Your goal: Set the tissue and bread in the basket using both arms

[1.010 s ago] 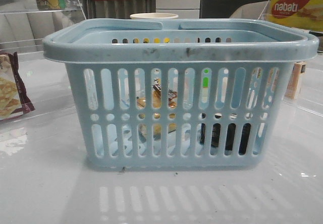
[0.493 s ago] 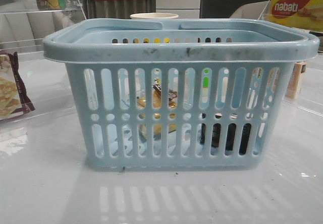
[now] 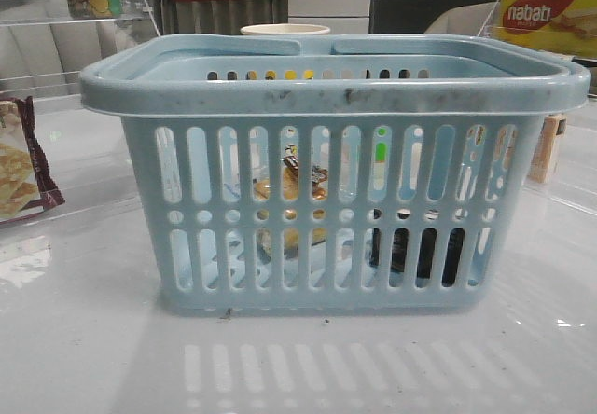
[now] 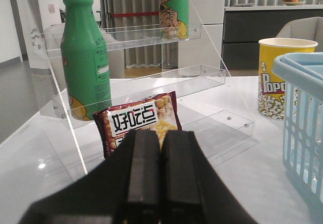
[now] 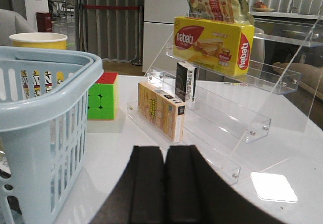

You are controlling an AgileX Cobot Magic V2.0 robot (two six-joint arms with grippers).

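Looked pretty much done — one bread [image 3: 291,190] and one black tissue [image 3: 417,255] pack already down inside the single blue basket [image 3: 336,92], bread mid-floor, tissue toward the right end, both glimpsed through the slots. Left tool [image 4: 160,176] pressed together, empty, off by the cracker packet [image 4: 139,125]. Right tool [image 5: 164,183] likewise pinched closed on nothing — parked beside the basket. Nothing left to grab, probably; next move just staying clear above the worktop [image 3: 93,358].
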